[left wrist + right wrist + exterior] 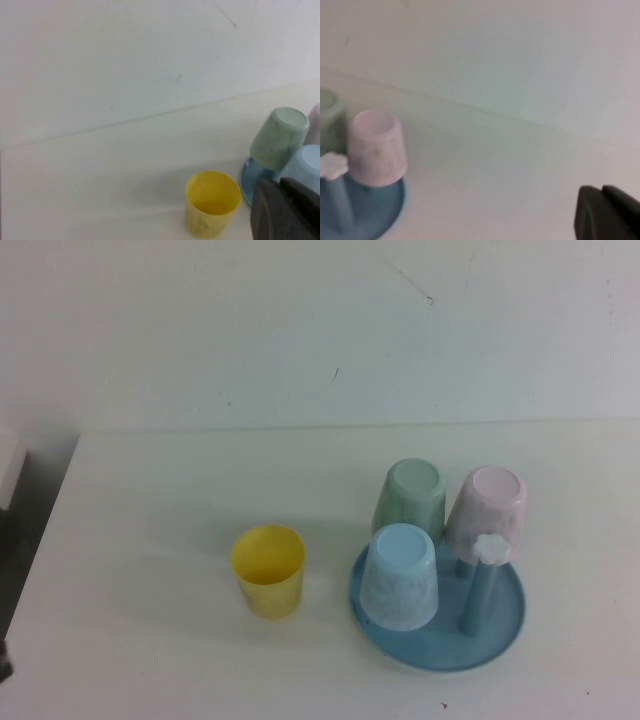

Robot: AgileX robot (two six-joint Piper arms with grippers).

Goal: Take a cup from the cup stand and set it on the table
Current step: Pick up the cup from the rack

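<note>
The pale pink cup sits upside down on a peg at the back right of the round blue cup stand. It also shows in the right wrist view, with the stand under it. Neither gripper shows in the high view. My left gripper is shut and empty; in its wrist view it shows in front of the stand and the light blue cup. My right gripper is shut and empty over bare table, well away from the pink cup.
A light blue cup and a green cup sit upside down on the stand. One peg with a white flower cap is bare. A yellow cup stands upright on the table left of the stand. A white wall rises behind.
</note>
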